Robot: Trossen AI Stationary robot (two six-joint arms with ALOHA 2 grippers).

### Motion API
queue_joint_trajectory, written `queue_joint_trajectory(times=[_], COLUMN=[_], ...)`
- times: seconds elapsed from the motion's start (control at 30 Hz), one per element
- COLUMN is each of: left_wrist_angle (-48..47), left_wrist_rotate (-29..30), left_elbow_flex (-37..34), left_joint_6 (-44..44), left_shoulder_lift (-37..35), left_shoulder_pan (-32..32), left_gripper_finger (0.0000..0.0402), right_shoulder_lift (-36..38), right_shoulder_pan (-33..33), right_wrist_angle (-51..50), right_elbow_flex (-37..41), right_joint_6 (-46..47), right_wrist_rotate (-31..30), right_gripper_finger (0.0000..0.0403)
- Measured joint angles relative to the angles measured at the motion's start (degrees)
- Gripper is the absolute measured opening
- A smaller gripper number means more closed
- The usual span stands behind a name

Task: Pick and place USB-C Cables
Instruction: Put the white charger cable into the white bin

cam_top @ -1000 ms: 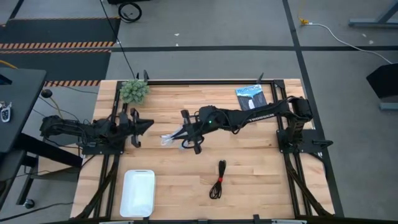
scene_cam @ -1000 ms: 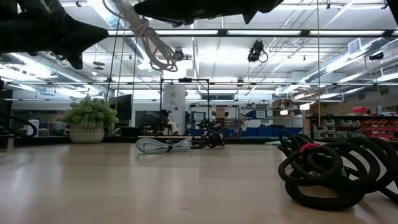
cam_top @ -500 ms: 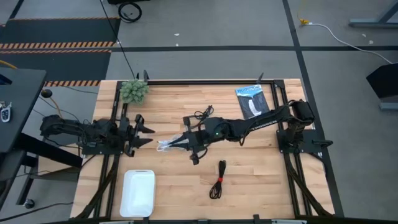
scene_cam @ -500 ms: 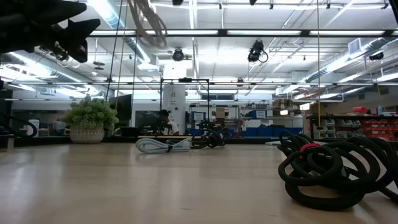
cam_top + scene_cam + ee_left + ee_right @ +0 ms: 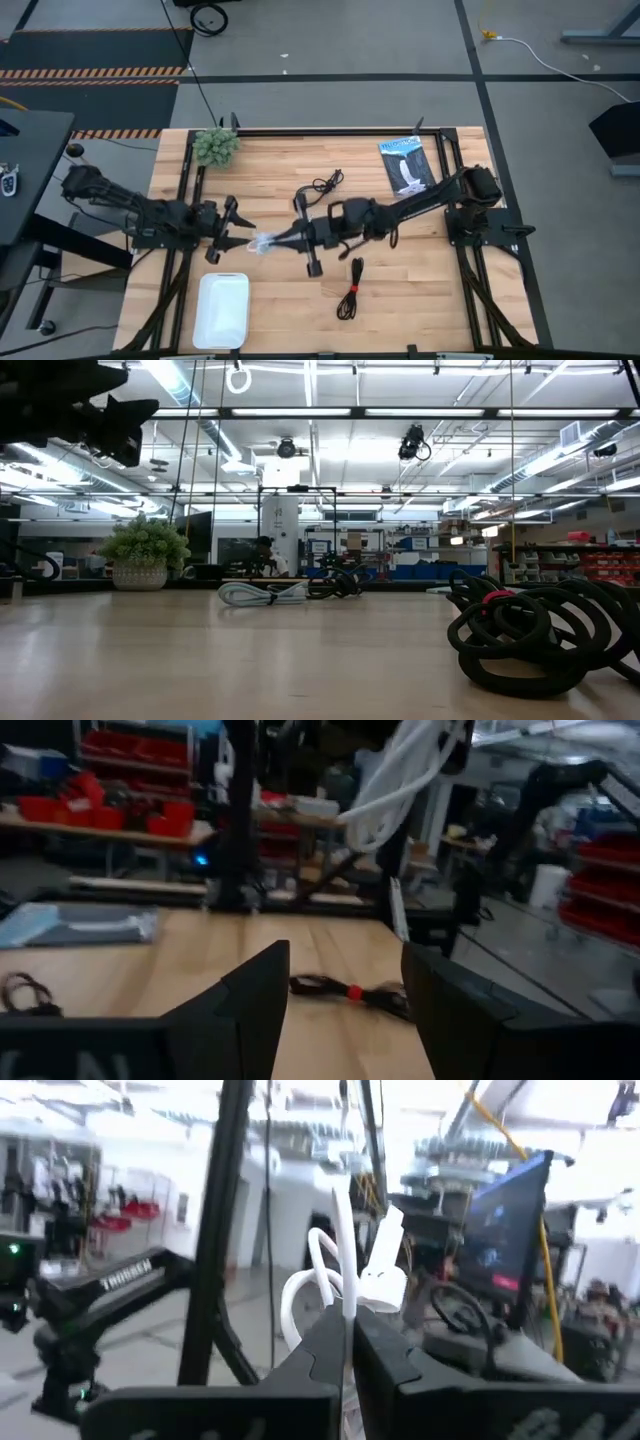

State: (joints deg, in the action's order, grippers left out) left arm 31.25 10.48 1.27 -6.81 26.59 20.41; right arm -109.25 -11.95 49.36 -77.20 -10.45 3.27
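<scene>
My right gripper (image 5: 274,240) reaches across the table's middle toward the left and is shut on a white coiled cable (image 5: 261,242) (image 5: 405,780), which also shows above and beyond my left fingers. My left gripper (image 5: 238,226) stands open just left of that cable, facing it, with nothing between its fingers (image 5: 255,1005). A black cable with a red tie (image 5: 349,289) lies near the front. Another black cable (image 5: 325,183) lies farther back. A pale cable (image 5: 262,593) rests flat on the far part of the table. My right gripper pinches the white cable's coil (image 5: 343,1305) between its two shut fingers (image 5: 385,1355). The fingers come roughly level from the table's right. The cable is lifted clear of the table, and its loops (image 5: 385,805) hang slack below the fingers.
A white tray (image 5: 222,308) sits at the near left, below my left gripper. A blue-and-white packet (image 5: 404,162) lies at the far right and a small potted plant (image 5: 215,146) at the far left corner. Bare wood shows at the near right.
My right gripper has carried the white cable higher and a little toward the near edge, up to my left gripper; in the low view the cable has risen almost out of the picture. My left gripper has opened and shifted toward the near edge and toward the cable.
</scene>
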Motion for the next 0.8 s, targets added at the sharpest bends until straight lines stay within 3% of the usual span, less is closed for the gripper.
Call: queue_joint_trajectory(times=[0.27,0.43,0.8], left_wrist_angle=[0.0,-1.4,-3.5], left_wrist_rotate=[-1.1,-1.1,3.2], left_elbow_flex=[6.5,9.3,10.4], left_joint_6=[1.6,2.3,7.4], left_shoulder_lift=[7.3,9.6,10.3], left_shoulder_pan=[9.1,13.7,16.1], left_gripper_finger=[0.0203,0.0203,0.0203], right_shoulder_lift=[-7.0,-7.0,-7.2], right_shoulder_pan=[-0.4,0.2,-4.0], right_wrist_angle=[14.7,15.0,15.1], right_elbow_flex=[-0.6,-0.6,-0.6], right_joint_6=[2.4,7.4,5.6], right_wrist_rotate=[-0.8,-0.9,-6.1], right_gripper_finger=[0.0015,0.0015,0.0015])
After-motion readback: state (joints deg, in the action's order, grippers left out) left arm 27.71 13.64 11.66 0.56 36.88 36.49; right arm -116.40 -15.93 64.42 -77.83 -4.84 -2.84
